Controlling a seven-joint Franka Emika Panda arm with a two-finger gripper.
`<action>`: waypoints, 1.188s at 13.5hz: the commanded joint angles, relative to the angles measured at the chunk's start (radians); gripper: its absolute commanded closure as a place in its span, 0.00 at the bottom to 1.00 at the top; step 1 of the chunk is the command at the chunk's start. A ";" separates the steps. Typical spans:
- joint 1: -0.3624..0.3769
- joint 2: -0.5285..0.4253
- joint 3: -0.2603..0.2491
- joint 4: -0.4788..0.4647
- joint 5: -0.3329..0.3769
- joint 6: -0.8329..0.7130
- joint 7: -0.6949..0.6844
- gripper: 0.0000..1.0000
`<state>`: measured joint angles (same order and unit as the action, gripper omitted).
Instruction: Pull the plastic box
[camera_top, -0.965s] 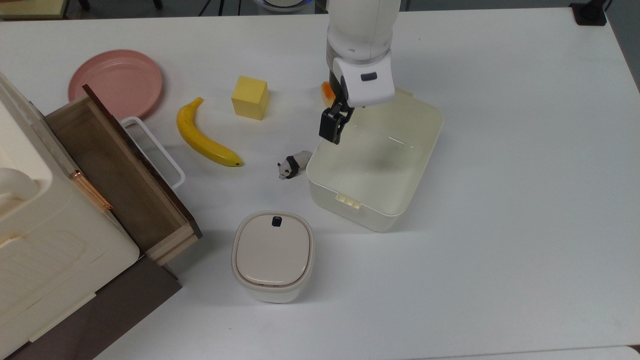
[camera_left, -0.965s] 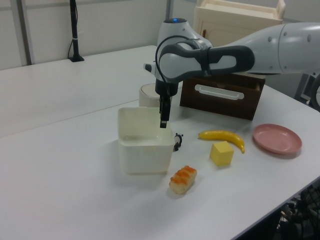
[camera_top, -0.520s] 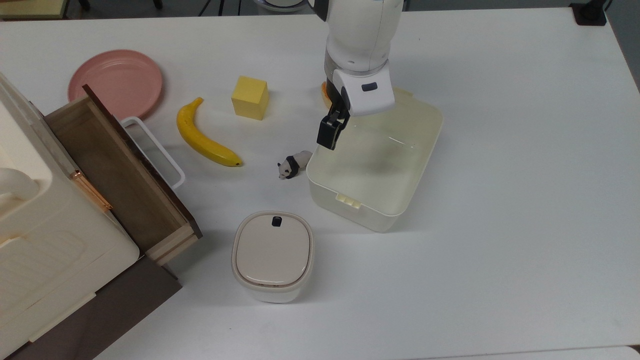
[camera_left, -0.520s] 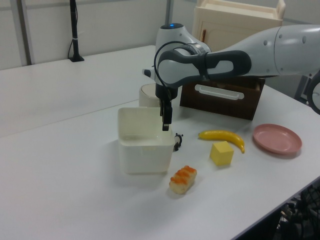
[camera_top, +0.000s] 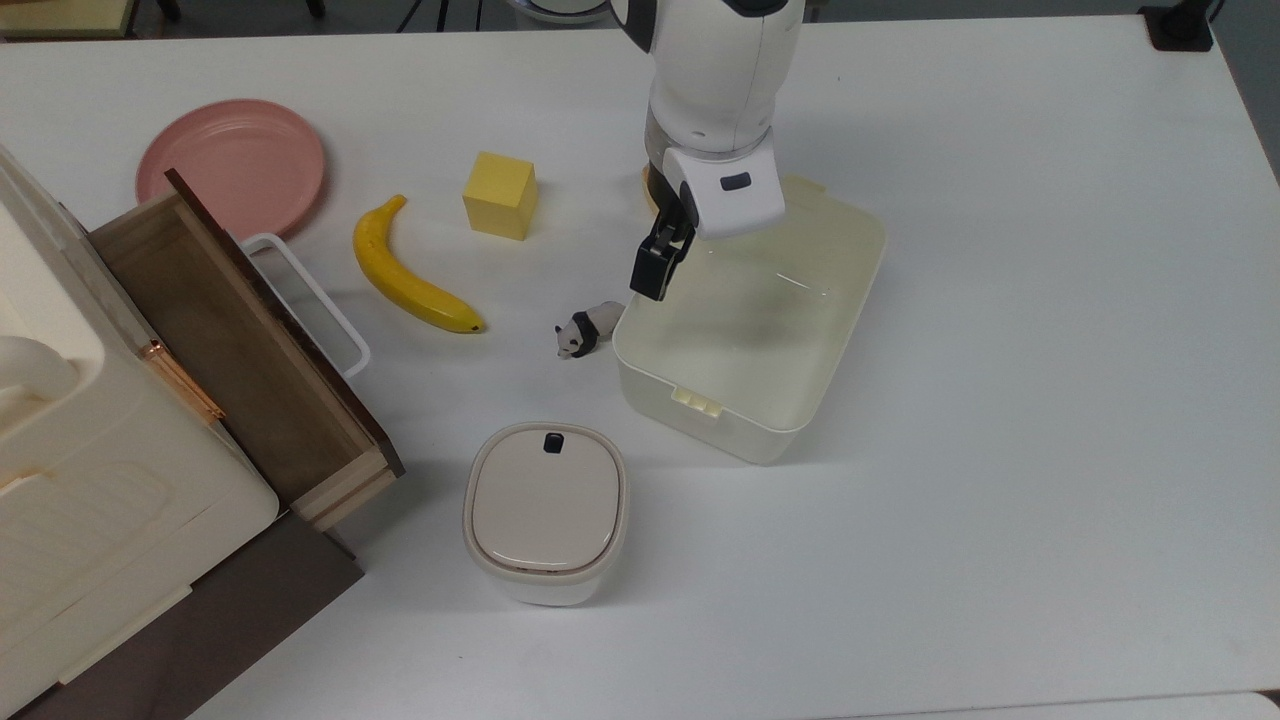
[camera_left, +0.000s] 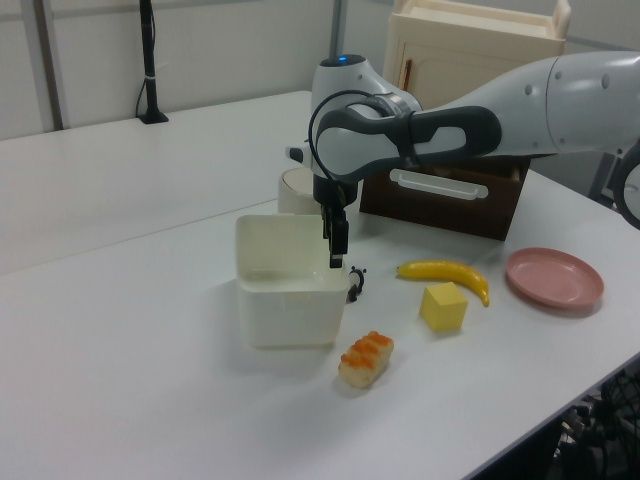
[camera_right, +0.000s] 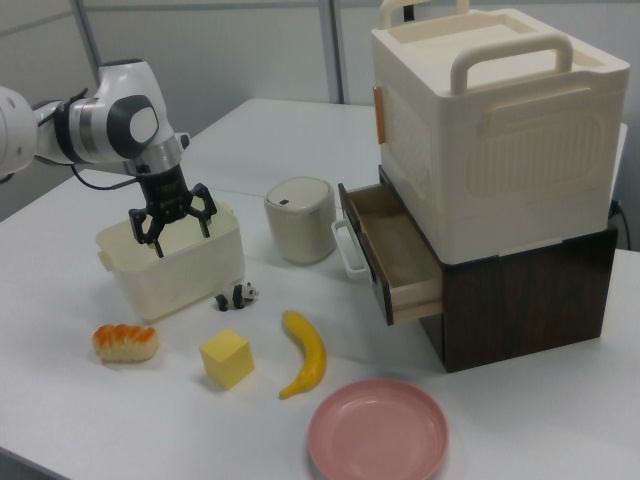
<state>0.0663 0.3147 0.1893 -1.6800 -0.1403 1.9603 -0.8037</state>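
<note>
I am holding my gripper (camera_right: 183, 232) with its fingers spread wide, hovering over the plastic box's (camera_top: 760, 400) rim beside the panda figurine (camera_top: 585, 331).

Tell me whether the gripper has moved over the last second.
Yes. In the top view the gripper has shifted slightly toward the top view's left, closer to the panda figurine, over the near rim of the plastic box, which stayed put.
</note>
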 joint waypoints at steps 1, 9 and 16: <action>-0.003 -0.023 -0.001 -0.043 -0.050 0.008 -0.063 0.00; -0.037 -0.069 -0.011 -0.096 -0.154 -0.031 -0.101 0.00; -0.037 -0.112 -0.010 -0.081 -0.124 -0.032 0.224 0.00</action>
<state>0.0204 0.2703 0.1827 -1.7355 -0.2836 1.9360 -0.7996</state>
